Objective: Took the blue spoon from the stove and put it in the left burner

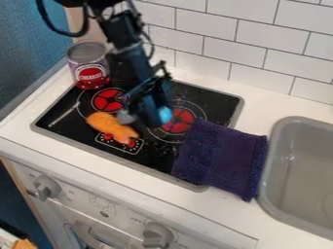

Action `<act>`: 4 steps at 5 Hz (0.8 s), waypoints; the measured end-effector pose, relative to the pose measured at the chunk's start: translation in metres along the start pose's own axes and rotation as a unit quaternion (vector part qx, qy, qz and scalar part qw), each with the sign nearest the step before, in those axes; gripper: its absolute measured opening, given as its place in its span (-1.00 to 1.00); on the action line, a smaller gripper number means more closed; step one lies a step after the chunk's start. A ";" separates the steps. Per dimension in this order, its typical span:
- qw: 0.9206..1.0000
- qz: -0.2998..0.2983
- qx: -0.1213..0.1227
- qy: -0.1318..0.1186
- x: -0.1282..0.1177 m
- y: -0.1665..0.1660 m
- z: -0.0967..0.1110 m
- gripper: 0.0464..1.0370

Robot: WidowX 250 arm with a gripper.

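Note:
The black gripper hangs low over the middle of the black stove, between the left burner and the right burner. A bright blue piece, which looks like part of the blue spoon, shows against the gripper's right side, at the left edge of the right burner. The gripper covers the rest of it, and whether it is held cannot be made out. The left burner's red disc lies just left of the gripper, with its right edge partly behind it.
An orange plush-like object lies at the stove's front left. A can with a red label stands at the back left corner. A dark purple cloth covers the stove's right front, beside the grey sink. White tiles rise behind.

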State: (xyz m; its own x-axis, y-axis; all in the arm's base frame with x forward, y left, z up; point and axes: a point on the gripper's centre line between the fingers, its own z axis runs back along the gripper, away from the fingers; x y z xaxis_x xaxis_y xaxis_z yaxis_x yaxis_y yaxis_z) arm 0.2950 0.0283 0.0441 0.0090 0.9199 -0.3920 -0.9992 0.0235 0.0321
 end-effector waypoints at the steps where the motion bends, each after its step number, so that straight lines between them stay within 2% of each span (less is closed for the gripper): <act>1: 1.000 0.019 -0.008 -0.008 0.012 0.000 0.006 -0.24; 2: 0.999 0.047 -0.021 -0.009 0.026 0.000 0.014 -0.24; 3: 0.997 0.066 -0.045 -0.017 0.040 -0.005 0.028 -0.24; 4: 0.993 0.102 -0.052 -0.026 0.060 -0.005 0.034 -0.24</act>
State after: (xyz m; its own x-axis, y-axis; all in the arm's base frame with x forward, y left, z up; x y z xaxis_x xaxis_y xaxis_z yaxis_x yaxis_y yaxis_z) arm 0.3022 0.0970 0.0514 -0.1949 0.9201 -0.3398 -0.9789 -0.2039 0.0093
